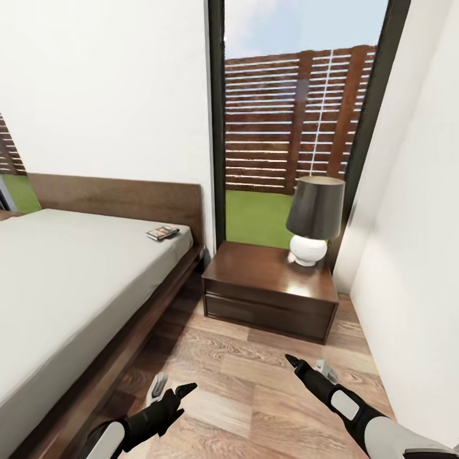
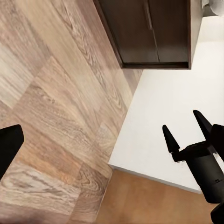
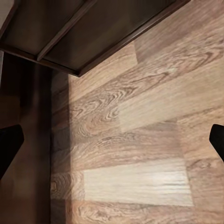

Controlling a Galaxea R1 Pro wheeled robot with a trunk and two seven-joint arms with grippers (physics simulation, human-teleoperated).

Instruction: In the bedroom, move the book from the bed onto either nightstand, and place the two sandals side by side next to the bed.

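The book (image 1: 162, 233) lies flat on the grey mattress of the bed (image 1: 70, 280), near the headboard corner closest to the nightstand (image 1: 271, 290). That dark nightstand stands right of the bed under the window, and its front also appears in the wrist views (image 2: 149, 32) (image 3: 70, 32). My left gripper (image 1: 172, 386) hovers low over the floor beside the bed frame, open and empty. My right gripper (image 1: 310, 365) (image 2: 180, 120) hangs open over the planks in front of the nightstand, holding nothing. The sandals are out of view.
A lamp (image 1: 314, 220) with a dark shade and white base stands on the nightstand's right half. A white wall (image 1: 414, 255) closes in at the right. A tall black-framed window (image 1: 299, 115) rises behind the nightstand. Wood-plank floor (image 1: 255, 395) lies between bed and wall.
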